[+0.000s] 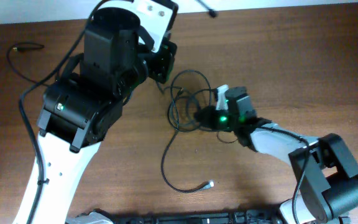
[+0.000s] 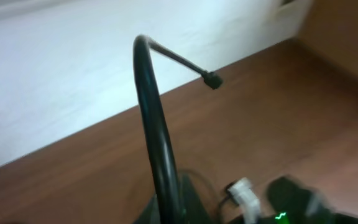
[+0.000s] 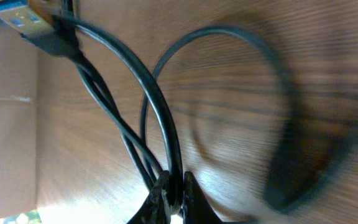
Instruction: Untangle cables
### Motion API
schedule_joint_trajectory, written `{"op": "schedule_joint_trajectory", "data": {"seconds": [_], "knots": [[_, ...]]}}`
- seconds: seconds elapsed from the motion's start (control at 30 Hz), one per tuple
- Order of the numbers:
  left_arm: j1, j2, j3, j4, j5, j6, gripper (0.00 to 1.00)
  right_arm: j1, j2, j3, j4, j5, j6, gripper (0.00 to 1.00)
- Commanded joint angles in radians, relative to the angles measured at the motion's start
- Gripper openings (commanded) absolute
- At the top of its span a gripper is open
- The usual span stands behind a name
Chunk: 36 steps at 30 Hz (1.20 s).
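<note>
Brown wooden table (image 1: pixel 303 56) fills our view from above, and the cables (image 1: pixel 180 112) lie as a knot of thin black loops about midway between its far and near edges. We see the right gripper (image 1: pixel 204 116) at the knot's right side. Its wrist camera shows its fingers (image 3: pixel 160 193) pressed together on one of the cables, which lead off to a blue plug (image 3: pixel 14 14). The left gripper (image 1: pixel 165 74) sits on the knot's far side, pinching one strand (image 2: pixel 157 143) that arcs up to a small black plug (image 2: pixel 212 79). A silver-tipped end (image 1: pixel 211 184) trails toward the near edge, and a separate cord (image 1: pixel 25 46) lies by the far left corner
</note>
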Motion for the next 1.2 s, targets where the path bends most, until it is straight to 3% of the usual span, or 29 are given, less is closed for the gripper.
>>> {"op": "schedule_joint_trajectory", "data": {"seconds": [0.0,0.07,0.17,0.2,0.27,0.33,0.37,0.43,0.47,0.53,0.57,0.6,0.67,0.7,0.77,0.87,0.93,1.03,1.17], "knots": [[0.003,-0.011,0.005,-0.041,-0.262,-0.010,0.00,-0.195,-0.134,0.014,-0.178,-0.071,-0.146,0.04],[0.003,-0.011,0.005,-0.051,-0.303,-0.010,0.00,-0.437,-0.321,0.017,-0.216,-0.241,-0.229,0.04],[0.006,-0.011,0.005,-0.076,-0.331,-0.012,0.00,-0.595,-0.488,0.017,-0.193,-0.388,-0.311,0.04],[0.026,-0.011,0.005,-0.090,-0.418,-0.079,0.00,-0.621,-0.507,0.017,-0.217,-0.347,-0.345,0.04],[0.127,-0.011,0.005,-0.163,-0.603,-0.345,0.00,-0.675,-0.513,0.017,-0.413,0.005,-0.360,0.04],[0.242,-0.011,0.005,-0.237,-0.605,-0.568,0.00,-0.685,-0.513,0.017,-0.584,0.378,-0.355,0.04],[0.285,-0.011,0.005,-0.261,-0.599,-0.632,0.00,-0.685,-0.513,0.017,-0.627,0.480,-0.347,0.04],[0.362,-0.011,0.005,-0.275,-0.575,-0.639,0.00,-0.685,-0.513,0.019,-0.631,0.595,-0.290,0.04],[0.416,-0.011,0.005,-0.275,-0.528,-0.639,0.00,-0.685,-0.513,0.024,-0.629,0.544,-0.288,0.04],[0.441,-0.010,0.005,-0.272,-0.327,-0.639,0.00,-0.680,-0.513,0.025,-0.627,0.234,-0.307,0.06],[0.439,-0.001,0.005,-0.259,-0.245,-0.639,0.00,-0.644,-0.513,0.024,-0.628,-0.045,-0.393,0.16],[0.438,0.016,0.005,-0.245,-0.175,-0.649,0.00,-0.549,-0.513,0.024,-0.635,-0.167,-0.488,0.37],[0.438,0.056,0.005,-0.245,-0.097,-0.765,0.00,-0.352,-0.510,0.024,-0.622,-0.170,-0.620,0.62],[0.438,0.095,0.005,-0.245,-0.090,-0.817,0.00,-0.120,-0.470,0.024,-0.540,-0.046,-0.629,0.73],[0.441,0.114,0.005,-0.245,-0.111,-0.876,0.00,0.111,-0.368,0.024,-0.393,0.066,-0.655,0.80],[0.441,0.114,0.005,-0.241,-0.135,-0.896,0.00,0.331,-0.159,0.029,-0.189,0.146,-0.704,0.82],[0.441,0.114,0.005,-0.241,-0.135,-0.896,0.00,0.433,-0.021,0.100,-0.200,0.219,-0.732,0.83],[0.441,0.114,0.005,-0.241,-0.138,-0.896,0.00,0.559,0.111,0.285,-0.327,0.350,-0.885,0.82],[0.441,0.114,0.005,-0.244,-0.145,-0.896,0.00,0.633,0.214,0.299,-0.297,0.486,-0.933,0.78]]}}
